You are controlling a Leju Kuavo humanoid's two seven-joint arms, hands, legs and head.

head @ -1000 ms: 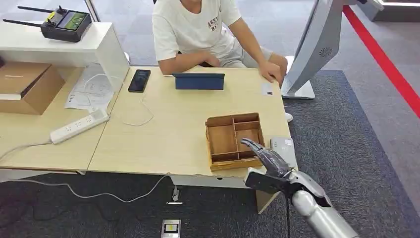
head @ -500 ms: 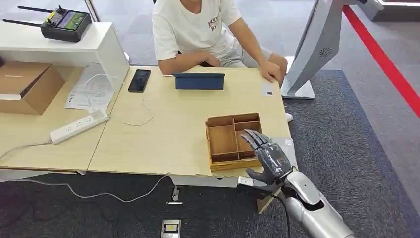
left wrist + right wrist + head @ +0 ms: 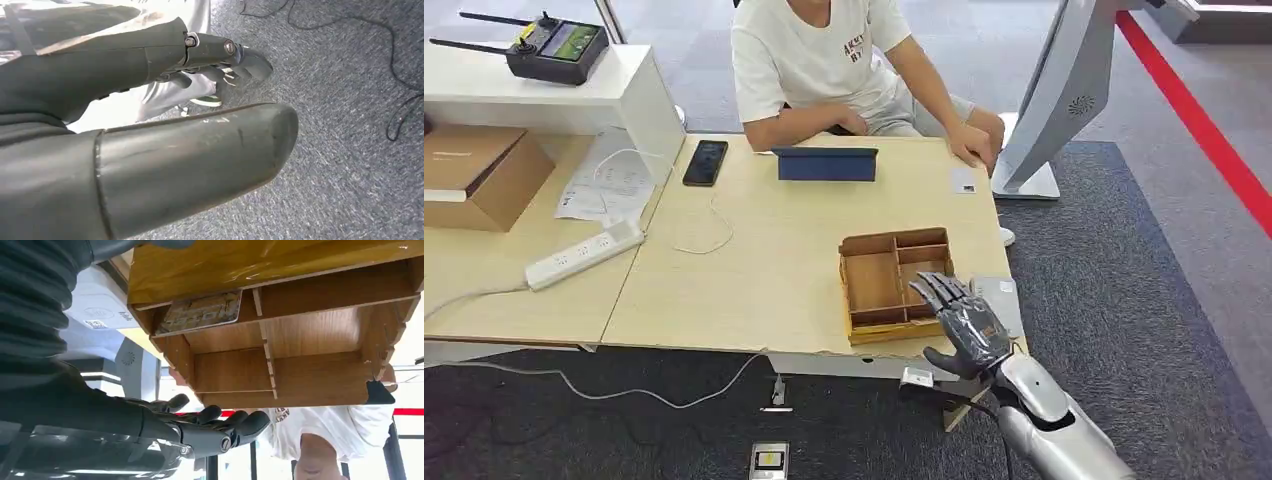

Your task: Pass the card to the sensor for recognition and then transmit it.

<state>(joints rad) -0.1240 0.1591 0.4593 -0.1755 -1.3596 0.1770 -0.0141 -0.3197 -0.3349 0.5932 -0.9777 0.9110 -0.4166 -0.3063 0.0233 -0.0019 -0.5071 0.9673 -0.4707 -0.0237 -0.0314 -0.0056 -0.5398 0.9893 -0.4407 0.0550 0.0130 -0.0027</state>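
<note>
A wooden tray (image 3: 894, 238) with several compartments sits at the table's near right corner. My right hand (image 3: 964, 325) hovers over its near right corner, fingers spread, back of the hand up, holding nothing. In the right wrist view a printed card (image 3: 202, 312) lies flat in one compartment of the tray (image 3: 300, 375), between the thumb and fingers of my right hand (image 3: 200, 430). A white sensor box (image 3: 1002, 292) lies on the table just right of the tray, also seen as the white sensor box (image 3: 95, 310). My left hand (image 3: 125, 65) hangs over grey carpet, fingers loosely extended and empty.
A person (image 3: 824, 60) sits at the far side with one hand on the table near a small grey card (image 3: 964, 180). A blue tablet (image 3: 824, 163), a phone (image 3: 705, 162) and a power strip (image 3: 584, 253) lie on the table. A white kiosk stand (image 3: 1049, 110) rises at the right.
My right hand turned from edge-on to back-up with its fingers spread, moved forward over the tray's near right corner, then sank slightly. The person and the table's things stayed put.
</note>
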